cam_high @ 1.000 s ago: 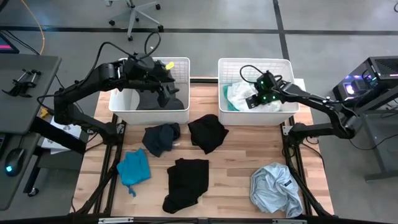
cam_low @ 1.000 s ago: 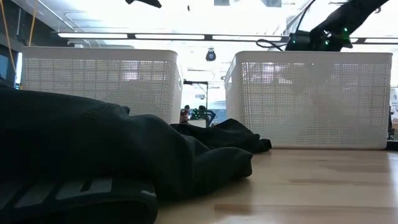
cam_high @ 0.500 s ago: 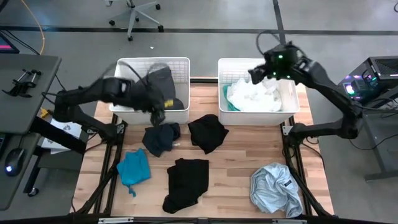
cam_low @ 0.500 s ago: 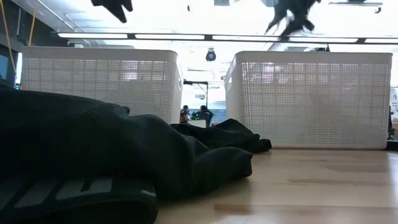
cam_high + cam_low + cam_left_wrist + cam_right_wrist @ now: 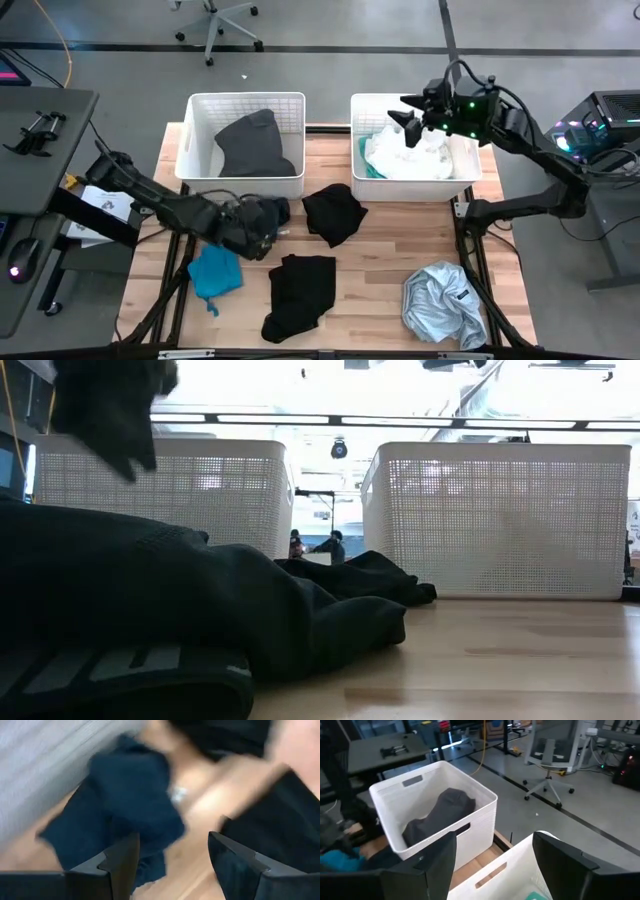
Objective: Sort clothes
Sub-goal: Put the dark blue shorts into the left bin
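Target garment: crumpled navy fabric garment on the wooden slatted table, just in front of the left white lattice-sided plastic basket; it also shows in the left wrist view.
Left end effector: left end effector hovers low at the navy garment's near edge, fingers spread wide with nothing between them.
Bearing: seen from above, the garment lies at about 12 o'clock from the left end effector, touching or nearly so; the wrist view shows the cloth left of centre, mostly beyond the left finger, with only its right edge between the two fingers.
Long axis: bunched heap with no clear length, perhaps slightly longer from 10 to 4 o'clock, so any fold offers a pinch.
Nearer arm: left, by far.
Right end effector: right end effector hangs above the right white lattice basket, fingers wide apart and empty, over the white garment lying inside; well apart from the navy piece.
Neighbours: teal garment at 7 o'clock of the navy one, black garment at 3 o'clock, both close enough to snag.
Likely next: a short drop and a close on the navy cloth.
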Robot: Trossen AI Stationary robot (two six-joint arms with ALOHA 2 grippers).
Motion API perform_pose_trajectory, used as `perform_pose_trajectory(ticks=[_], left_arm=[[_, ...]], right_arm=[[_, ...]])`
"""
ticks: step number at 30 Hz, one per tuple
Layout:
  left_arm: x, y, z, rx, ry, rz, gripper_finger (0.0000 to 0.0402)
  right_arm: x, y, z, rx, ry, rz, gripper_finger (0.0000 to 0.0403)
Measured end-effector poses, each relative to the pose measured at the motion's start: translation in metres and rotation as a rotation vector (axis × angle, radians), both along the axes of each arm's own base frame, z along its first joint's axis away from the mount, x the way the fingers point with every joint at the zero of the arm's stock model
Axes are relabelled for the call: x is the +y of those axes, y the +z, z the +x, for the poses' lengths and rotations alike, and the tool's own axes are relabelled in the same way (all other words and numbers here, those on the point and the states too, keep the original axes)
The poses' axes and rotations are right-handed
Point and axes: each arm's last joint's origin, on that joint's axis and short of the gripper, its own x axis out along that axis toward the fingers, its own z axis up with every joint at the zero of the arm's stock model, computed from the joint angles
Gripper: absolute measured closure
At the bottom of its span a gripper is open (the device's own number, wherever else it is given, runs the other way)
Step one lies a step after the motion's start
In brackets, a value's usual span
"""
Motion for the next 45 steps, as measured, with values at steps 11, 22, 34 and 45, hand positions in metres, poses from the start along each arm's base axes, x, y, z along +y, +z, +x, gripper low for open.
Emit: perform_pose_trajectory(ticks=[11, 22, 34, 45], left_arm=[[0.019, -0.100, -0.025, -0.137, 0.415, -0.059, 0.0180], [0.028, -0.124, -0.012, -0.001, 0.462, -0.082, 0.0342], [0.025, -0.074, 0.019, -0.024, 0.104, -0.145, 0.0398], [0.018, -0.022, 0.048, -0.179, -0.137, -0.090, 0.0398]], right_arm=[[0.011, -0.002, -0.003, 0.056, 0.096, -0.021, 0.0154], [0.028, 0.005, -0.026, 0.024, 0.142, -0.009, 0.0154], [0.023, 0.000, -0.012, 0.033, 0.127, 0.027, 0.0154], [0.006, -0.017, 0.036, 0.053, 0.124, 0.066, 0.0154]])
